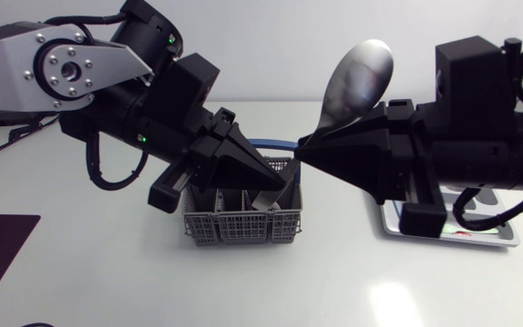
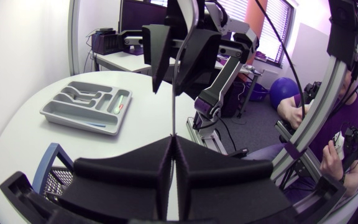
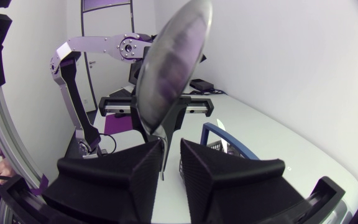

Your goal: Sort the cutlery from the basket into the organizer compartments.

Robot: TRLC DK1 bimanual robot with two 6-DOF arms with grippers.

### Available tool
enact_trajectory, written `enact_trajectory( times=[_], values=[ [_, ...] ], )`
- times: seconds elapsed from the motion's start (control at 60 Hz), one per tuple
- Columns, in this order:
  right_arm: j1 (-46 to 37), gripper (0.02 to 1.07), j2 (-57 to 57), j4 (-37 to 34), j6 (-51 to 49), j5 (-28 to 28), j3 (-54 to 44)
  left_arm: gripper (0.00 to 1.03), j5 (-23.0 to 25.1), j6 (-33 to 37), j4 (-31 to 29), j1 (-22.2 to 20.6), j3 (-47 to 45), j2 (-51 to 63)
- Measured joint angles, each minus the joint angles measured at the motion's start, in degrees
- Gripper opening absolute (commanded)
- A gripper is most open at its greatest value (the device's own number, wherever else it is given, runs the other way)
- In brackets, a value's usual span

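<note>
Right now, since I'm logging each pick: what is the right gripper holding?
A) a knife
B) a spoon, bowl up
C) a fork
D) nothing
D: the right gripper is open around the shaft of a spoon, whose bowl stands up above the fingers.

Spoon (image 1: pixel 357 77): polished metal, raised above the basket (image 1: pixel 243 227), bowl uppermost, tilted. Its handle end is clamped in the closed fingers of the left gripper (image 1: pixel 286 182), and the shaft passes the right gripper (image 1: pixel 302 150).
Basket: grey mesh, blue handle, upright on the counter.
Organizer (image 2: pixel 87 107): grey compartment tray, flat on the counter, containing cutlery.
</note>
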Motion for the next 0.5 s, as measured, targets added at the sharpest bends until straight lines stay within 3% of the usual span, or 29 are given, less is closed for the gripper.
enact_trajectory(
  times=[0.217,0.267,0.317,0.35,0.367,0.383,0.4,0.417,0.433,0.467,0.5],
  values=[
    [0.0,0.08,0.0,0.0,0.4,-0.8,0.0,0.03,0.0,-1.0,0.4,0.0,0.0,0.0],
    [-0.1,0.08,0.0,0.0,0.4,-0.9,0.0,0.09,0.0,-1.5,1.1,0.0,0.0,0.0],
    [-0.4,0.08,0.0,0.0,0.6,-0.9,0.0,0.23,0.0,-2.9,2.6,0.1,-0.1,0.0],
    [-0.7,0.08,0.0,0.0,0.6,-1.0,0.0,0.51,0.0,-4.1,3.6,0.3,-0.2,0.0],
    [-0.9,0.08,0.0,-0.1,0.6,-1.1,0.0,0.60,0.1,-4.5,4.0,0.5,-0.2,0.0],
    [-1.0,0.08,0.0,-0.2,0.6,-1.1,0.0,0.61,0.2,-5.1,4.5,0.6,-0.2,0.0],
    [-1.2,0.08,0.0,-0.4,0.6,-1.1,0.0,0.76,0.2,-5.6,5.0,0.8,-0.2,0.0],
    [-1.5,0.08,0.0,-0.7,0.6,-1.1,0.0,0.84,0.2,-6.1,5.8,1.2,-0.2,-0.1],
    [-1.8,0.08,0.0,-1.0,0.6,-1.1,0.0,0.85,0.3,-6.7,6.1,1.4,-0.2,-0.2],
    [-2.6,0.08,0.0,-1.4,0.6,-1.1,0.0,0.99,0.2,-7.5,6.9,2.1,-0.2,-0.3],
    [-3.6,0.08,0.0,-1.6,0.6,-1.1,0.0,0.99,0.2,-8.5,7.7,2.9,-0.2,-0.4]
  ],
)
